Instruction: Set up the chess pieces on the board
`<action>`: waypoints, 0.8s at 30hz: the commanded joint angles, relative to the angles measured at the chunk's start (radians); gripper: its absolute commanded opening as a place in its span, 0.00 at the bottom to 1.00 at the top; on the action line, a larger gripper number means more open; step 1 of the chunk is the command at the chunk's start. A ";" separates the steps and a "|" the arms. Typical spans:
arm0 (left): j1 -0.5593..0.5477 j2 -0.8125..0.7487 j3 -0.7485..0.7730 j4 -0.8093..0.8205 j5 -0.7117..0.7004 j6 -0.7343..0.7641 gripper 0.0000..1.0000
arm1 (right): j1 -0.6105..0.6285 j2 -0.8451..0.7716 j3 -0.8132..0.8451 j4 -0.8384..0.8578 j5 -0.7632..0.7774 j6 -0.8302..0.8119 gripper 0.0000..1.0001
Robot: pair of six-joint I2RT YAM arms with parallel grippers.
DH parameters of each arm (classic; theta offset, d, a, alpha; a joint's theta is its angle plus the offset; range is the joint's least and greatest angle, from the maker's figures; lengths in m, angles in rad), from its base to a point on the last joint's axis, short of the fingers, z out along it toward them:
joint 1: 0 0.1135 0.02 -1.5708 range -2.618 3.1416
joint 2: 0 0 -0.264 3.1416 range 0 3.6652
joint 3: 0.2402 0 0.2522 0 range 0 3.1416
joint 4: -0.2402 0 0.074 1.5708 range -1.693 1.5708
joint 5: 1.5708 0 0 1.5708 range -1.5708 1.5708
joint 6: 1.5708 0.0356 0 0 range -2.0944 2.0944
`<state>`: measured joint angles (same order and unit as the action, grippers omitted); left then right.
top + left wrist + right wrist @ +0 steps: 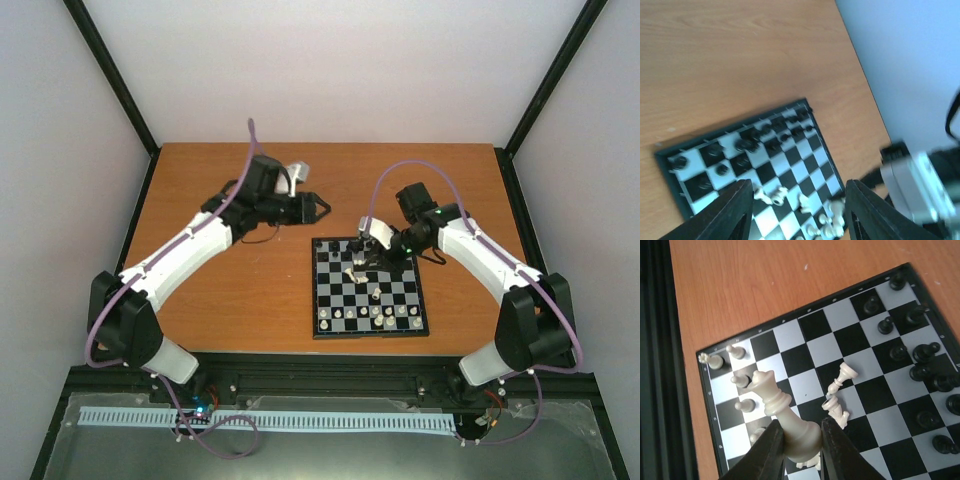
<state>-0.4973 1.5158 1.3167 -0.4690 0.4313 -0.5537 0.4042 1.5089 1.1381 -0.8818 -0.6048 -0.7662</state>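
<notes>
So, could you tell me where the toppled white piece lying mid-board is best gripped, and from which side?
Probably at its narrow waist, straight down from above. The toppled white piece lies flat on the board, so close across its long axis. A second fallen piece lies by its thin end, so stay nearer the base. The right gripper holds a tall white piece.

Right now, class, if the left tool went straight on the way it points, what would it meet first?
Most likely the board, around the toppled cream-white pieces dead ahead of the left tool. Depth is unclear, so this is a judgement.
</notes>
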 commanded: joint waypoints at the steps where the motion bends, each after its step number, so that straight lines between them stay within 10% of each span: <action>1: -0.105 -0.082 -0.122 0.112 -0.040 -0.012 0.53 | -0.079 -0.029 -0.022 0.030 -0.145 0.121 0.16; 9: -0.219 -0.066 -0.286 0.380 0.013 -0.116 0.55 | -0.132 0.009 -0.018 -0.003 -0.243 0.117 0.16; 24: -0.298 0.084 -0.194 0.404 0.077 -0.119 0.42 | -0.134 0.025 -0.012 -0.010 -0.259 0.117 0.16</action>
<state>-0.7723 1.5829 1.0763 -0.1123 0.4831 -0.6594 0.2726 1.5208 1.1282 -0.8871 -0.8249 -0.6460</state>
